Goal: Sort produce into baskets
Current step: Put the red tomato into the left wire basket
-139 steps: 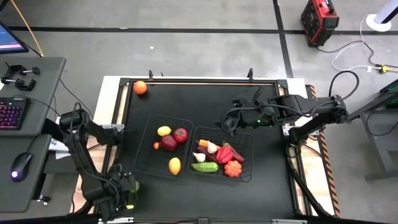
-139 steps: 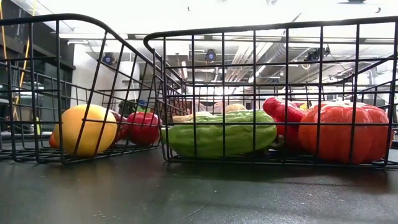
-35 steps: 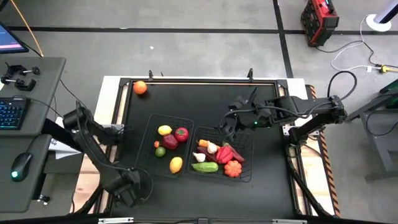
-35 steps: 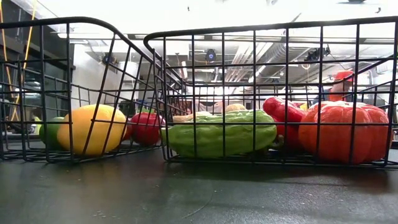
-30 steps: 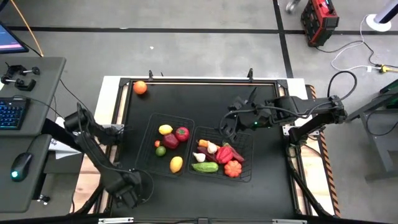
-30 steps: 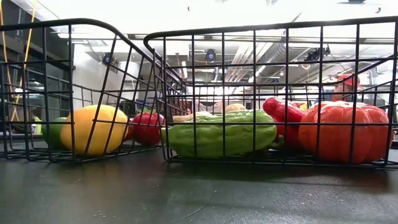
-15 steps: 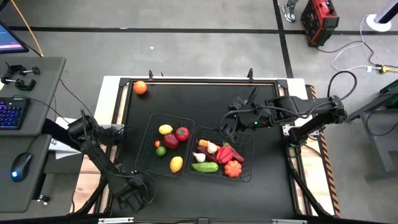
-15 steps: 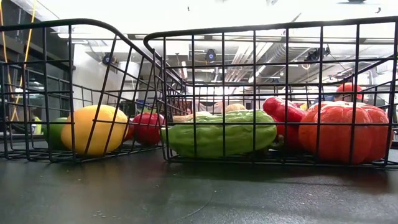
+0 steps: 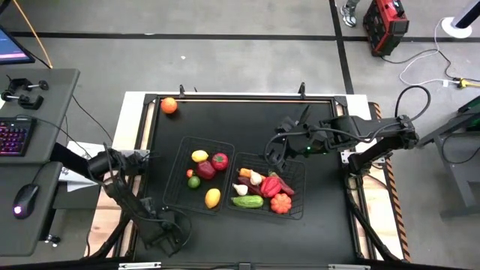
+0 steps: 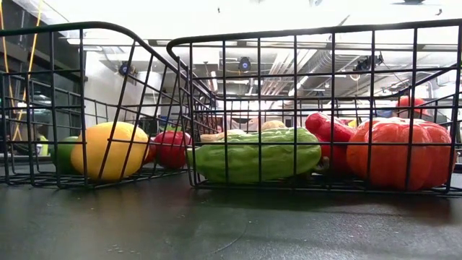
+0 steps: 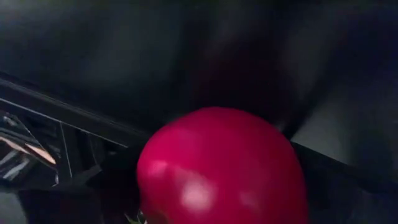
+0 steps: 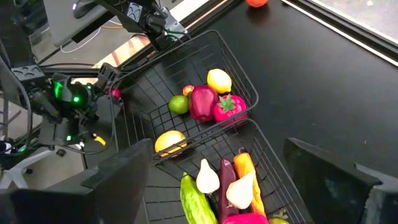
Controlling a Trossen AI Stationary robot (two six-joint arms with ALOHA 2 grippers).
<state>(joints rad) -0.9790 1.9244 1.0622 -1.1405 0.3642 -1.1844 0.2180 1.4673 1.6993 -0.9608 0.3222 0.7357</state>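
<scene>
Two black wire baskets sit side by side mid-table. The left basket holds two lemons, a lime and red pieces. The right basket holds a cucumber, pumpkin, peppers and garlic. An orange lies at the table's far left corner. My left gripper is low at the near left corner, with a red apple close in front of it; its dark fingers show on either side of it. My right gripper hangs open above the right basket's far edge. My left gripper is right at the red apple, which fills its wrist view. Its fingers show only dimly there, so I cannot tell whether they touch the apple.
A desk with keyboard and mouse stands left of the table. The bare black tabletop stretches behind the baskets. In the low view the basket walls stand close in front, and a person with a red cap shows far behind.
My left arm has folded lower and its gripper has sunk at the table's near left corner, a little toward the near edge. The baskets have not moved, but a lime is now in the left one.
</scene>
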